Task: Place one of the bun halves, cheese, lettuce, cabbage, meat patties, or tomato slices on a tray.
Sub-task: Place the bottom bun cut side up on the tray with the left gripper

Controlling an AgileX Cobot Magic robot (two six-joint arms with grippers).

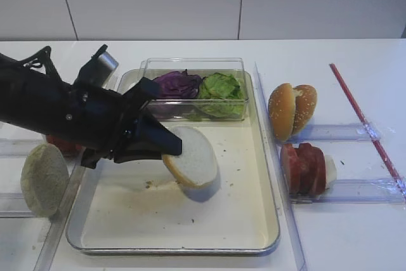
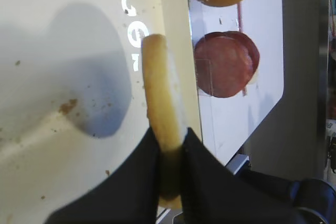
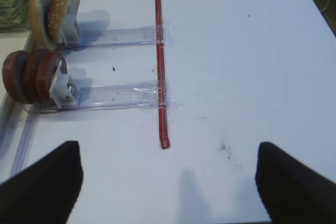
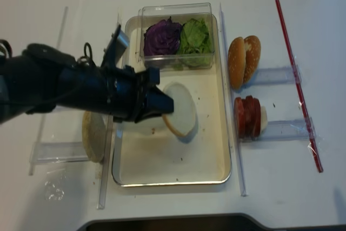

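Note:
A pale bun half with a flat white cut face hangs tilted over the middle of the tray, casting a shadow on the tray floor. My left gripper is shut on its left edge. In the left wrist view both black fingers pinch the bun's tan crust. From above, the bun half sits right of the left gripper. My right gripper stands open over bare white table, nothing between its fingers. Purple cabbage and green lettuce lie in a clear box.
The clear box stands on the tray's far end. Another pale bun half leans in a clear rack at left. Right of the tray are sesame bun halves, red-brown slices and a red strip.

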